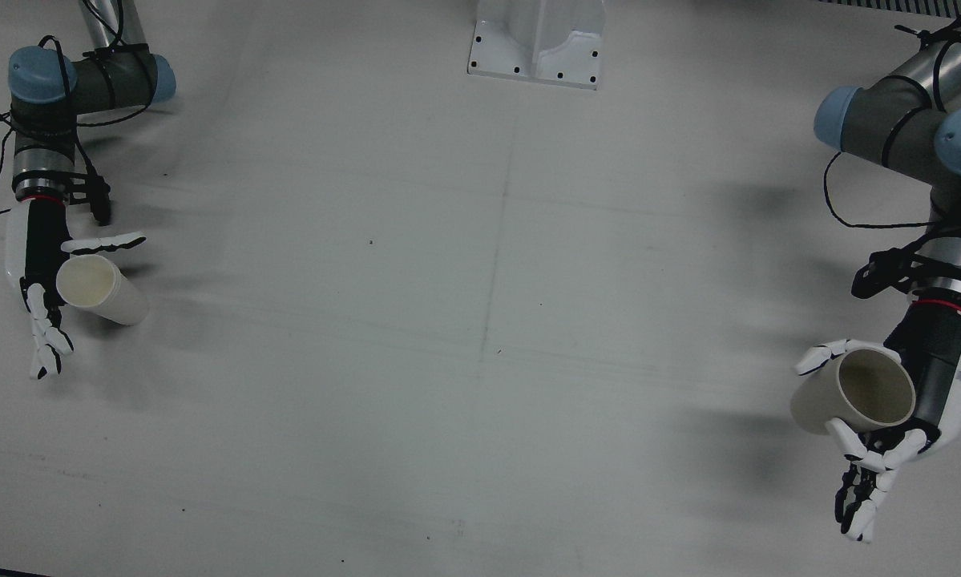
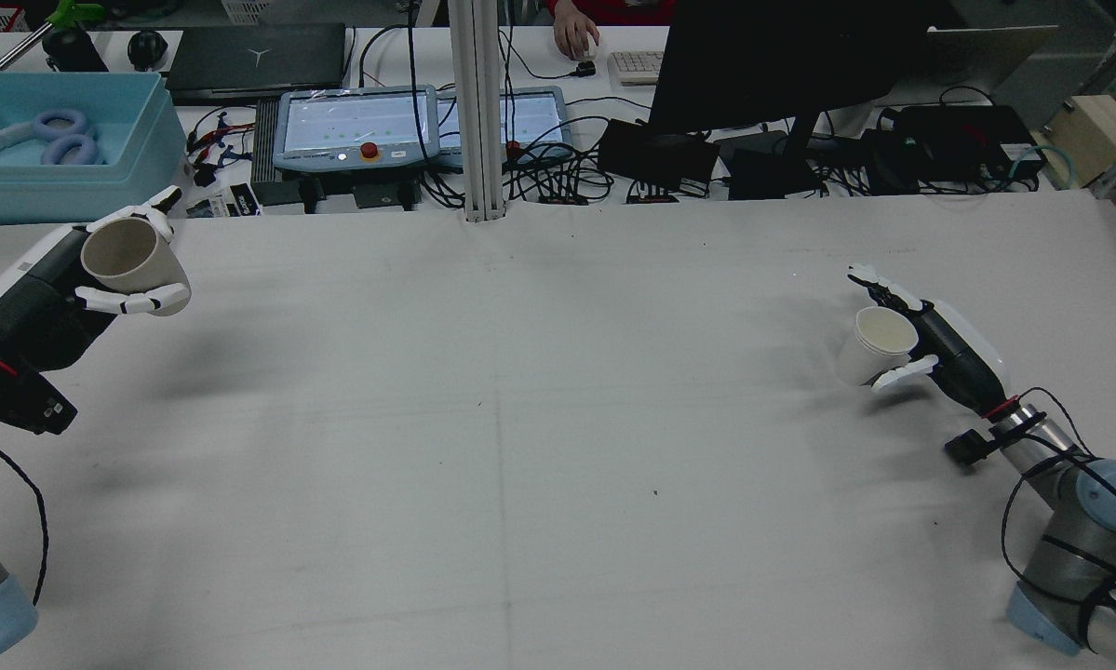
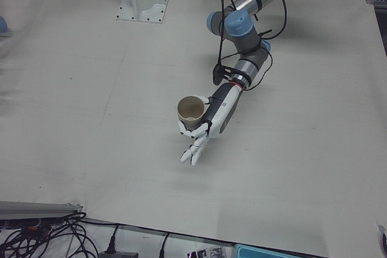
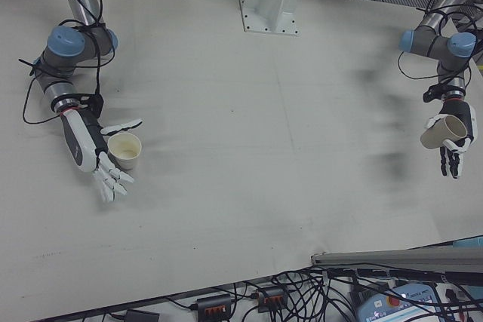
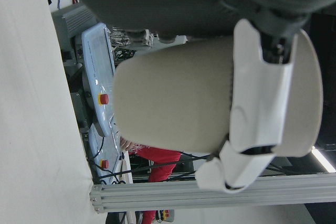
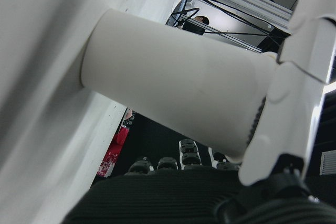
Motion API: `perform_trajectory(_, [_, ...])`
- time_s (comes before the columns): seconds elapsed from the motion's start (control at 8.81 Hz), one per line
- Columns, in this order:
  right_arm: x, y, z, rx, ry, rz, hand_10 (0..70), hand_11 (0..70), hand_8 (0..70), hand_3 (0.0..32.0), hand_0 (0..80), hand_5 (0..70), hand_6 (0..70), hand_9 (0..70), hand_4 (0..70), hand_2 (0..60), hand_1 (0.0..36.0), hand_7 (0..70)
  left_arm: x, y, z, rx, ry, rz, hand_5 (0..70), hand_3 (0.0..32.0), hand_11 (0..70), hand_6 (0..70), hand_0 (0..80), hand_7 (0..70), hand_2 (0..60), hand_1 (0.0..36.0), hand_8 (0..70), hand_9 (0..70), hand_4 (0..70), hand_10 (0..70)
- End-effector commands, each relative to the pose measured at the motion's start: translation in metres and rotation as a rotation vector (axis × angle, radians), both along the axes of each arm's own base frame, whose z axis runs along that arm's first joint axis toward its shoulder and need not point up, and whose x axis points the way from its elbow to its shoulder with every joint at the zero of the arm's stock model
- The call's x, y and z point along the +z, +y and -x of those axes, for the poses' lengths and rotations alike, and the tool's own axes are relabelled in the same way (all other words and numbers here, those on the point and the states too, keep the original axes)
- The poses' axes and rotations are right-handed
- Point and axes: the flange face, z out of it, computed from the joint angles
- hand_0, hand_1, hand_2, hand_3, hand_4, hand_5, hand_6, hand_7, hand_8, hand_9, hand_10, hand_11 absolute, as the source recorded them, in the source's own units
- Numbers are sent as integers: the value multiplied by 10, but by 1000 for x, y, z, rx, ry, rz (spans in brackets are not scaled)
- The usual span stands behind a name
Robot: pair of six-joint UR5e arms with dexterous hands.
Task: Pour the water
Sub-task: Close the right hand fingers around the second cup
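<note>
The left hand [image 1: 905,409] grips a beige cup [image 1: 853,393] raised above the table [image 1: 480,320]; the right hand [image 1: 43,276] grips a white cup [image 1: 99,288] low over it. Both interiors look empty; no writing is legible.

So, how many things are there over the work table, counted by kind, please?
Cups: 2, the left cup and the right cup.
Hands: 2, the left hand and the right hand, each around a cup.
Total: 4.
</note>
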Motion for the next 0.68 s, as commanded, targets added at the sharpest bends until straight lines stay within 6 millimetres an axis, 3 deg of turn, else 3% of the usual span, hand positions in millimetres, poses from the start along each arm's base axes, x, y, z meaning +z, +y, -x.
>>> perform_trajectory(0.0, [10,9,-9,1,18,19,0,0,0,0,540,143,41,11,101,0,151,128,1,-4,7,0,-5,-2,700,0,46,59,628,82,600,360,4,2,325,6])
perform_trajectory(0.57, [15,10,-18,11,25,29,0,0,0,0,546,148,51,12,110,0,160,135,-1,-4,7,0,-4,-3,700,0,44,60,634,84,600,360,4,3,328,5])
